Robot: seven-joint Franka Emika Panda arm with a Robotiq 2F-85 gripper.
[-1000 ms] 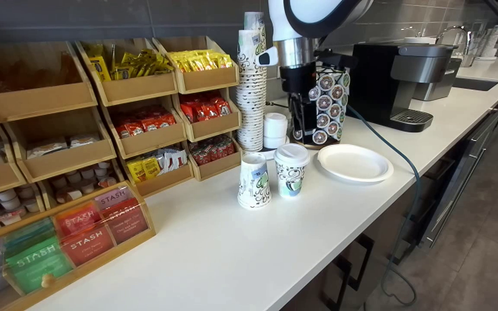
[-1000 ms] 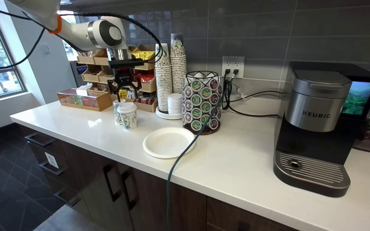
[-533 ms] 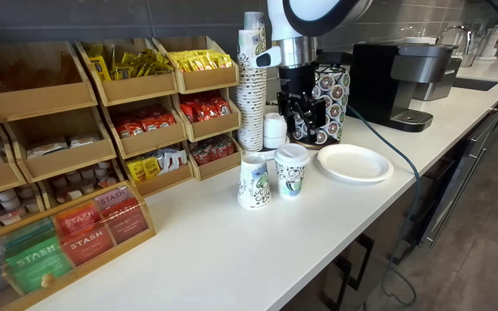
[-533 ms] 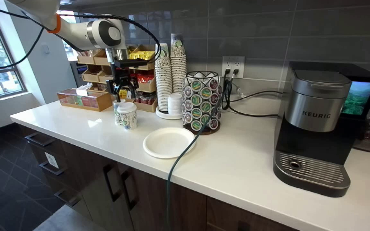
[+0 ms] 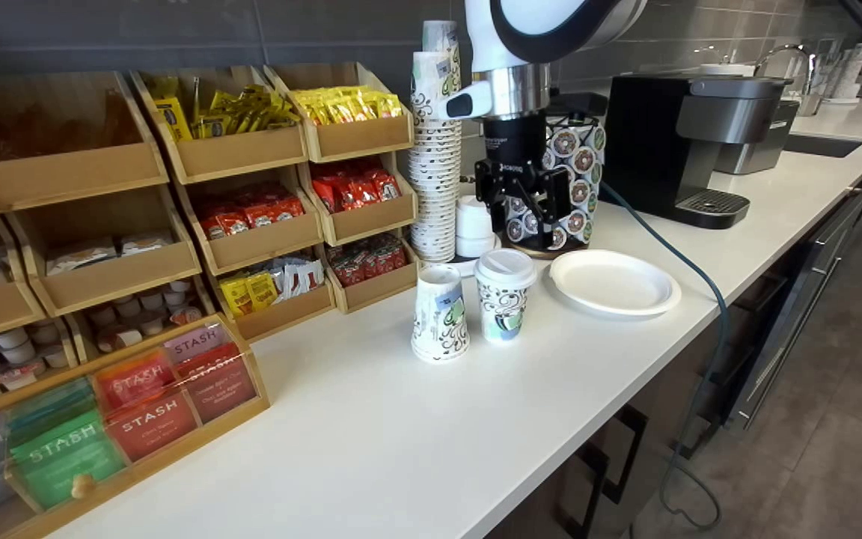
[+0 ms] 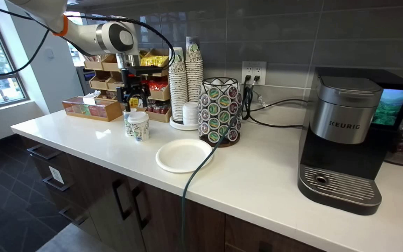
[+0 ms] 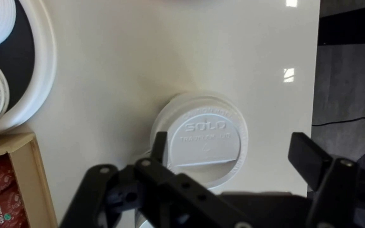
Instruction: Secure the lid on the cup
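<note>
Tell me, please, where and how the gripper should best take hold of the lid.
I would grip the lid by its outer rim, lowering the open gripper from straight above, one finger either side. The lid is round, faces upward and overhangs the upright cup. The neighbouring cup stands close, so mind it.

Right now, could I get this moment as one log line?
gripper: open, above lid | lid: on cup, tightness unclear | neighbouring cup: upside down
</note>
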